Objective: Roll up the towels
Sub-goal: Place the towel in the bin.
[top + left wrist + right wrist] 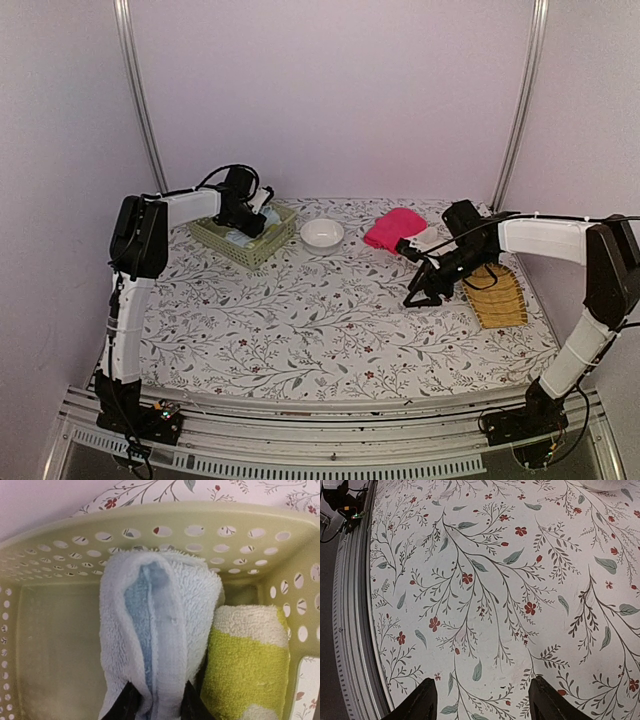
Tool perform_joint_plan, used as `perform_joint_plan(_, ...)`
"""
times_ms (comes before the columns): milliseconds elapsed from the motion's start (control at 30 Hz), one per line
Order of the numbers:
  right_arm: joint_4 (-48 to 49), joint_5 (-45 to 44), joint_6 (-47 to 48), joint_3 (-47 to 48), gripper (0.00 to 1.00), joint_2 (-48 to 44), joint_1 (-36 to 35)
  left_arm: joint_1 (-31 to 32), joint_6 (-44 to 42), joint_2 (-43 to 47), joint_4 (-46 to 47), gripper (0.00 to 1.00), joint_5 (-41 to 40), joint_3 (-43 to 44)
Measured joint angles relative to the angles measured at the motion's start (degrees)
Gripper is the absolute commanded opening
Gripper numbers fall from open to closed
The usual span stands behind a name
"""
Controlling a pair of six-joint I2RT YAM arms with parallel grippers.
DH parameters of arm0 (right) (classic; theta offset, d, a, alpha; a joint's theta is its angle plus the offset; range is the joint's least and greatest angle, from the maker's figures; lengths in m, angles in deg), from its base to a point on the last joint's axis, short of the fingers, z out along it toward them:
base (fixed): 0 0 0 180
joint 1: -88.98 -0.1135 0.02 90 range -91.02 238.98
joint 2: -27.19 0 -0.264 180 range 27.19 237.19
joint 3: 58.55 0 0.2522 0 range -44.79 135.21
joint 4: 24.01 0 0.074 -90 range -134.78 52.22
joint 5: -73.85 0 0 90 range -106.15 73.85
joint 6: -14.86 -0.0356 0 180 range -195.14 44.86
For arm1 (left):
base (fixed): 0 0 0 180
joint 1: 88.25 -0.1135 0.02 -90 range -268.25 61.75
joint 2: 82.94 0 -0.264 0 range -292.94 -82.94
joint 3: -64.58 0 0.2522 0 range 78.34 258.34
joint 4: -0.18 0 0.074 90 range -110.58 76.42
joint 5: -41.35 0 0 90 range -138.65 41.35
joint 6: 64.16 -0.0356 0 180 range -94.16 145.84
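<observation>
My left gripper (157,707) is shut on a rolled pale blue towel (160,630) and holds it inside the pale green basket (55,555). A rolled yellow-green-and-cream towel (245,665) lies next to it on the right. In the top view the left gripper (250,218) is over the basket (245,238) at the back left. A bright pink towel (393,227) lies crumpled at the back right. My right gripper (418,297) is open and empty, low over the bare tablecloth, in front of the pink towel. It also shows in the right wrist view (482,702). The cream-white towel is not clearly seen.
A white bowl (322,232) sits between the basket and the pink towel. A yellow woven slatted tray (496,295) lies at the right, beside the right arm. The table's metal front rail (350,630) shows in the right wrist view.
</observation>
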Motion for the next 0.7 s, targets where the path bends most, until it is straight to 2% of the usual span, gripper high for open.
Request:
perform_joint_plan(433,-0.74,0.00,0.22,0.00,0.66,0.46,0.00,0.04,1.95,1.01,-0.66,0.47,0.94,-0.85)
perform_joint_plan(700,-1.05,0.00,0.26,0.00,0.66,0.46,0.00,0.04,2.60,2.89,-1.20,0.50,0.50,-3.04)
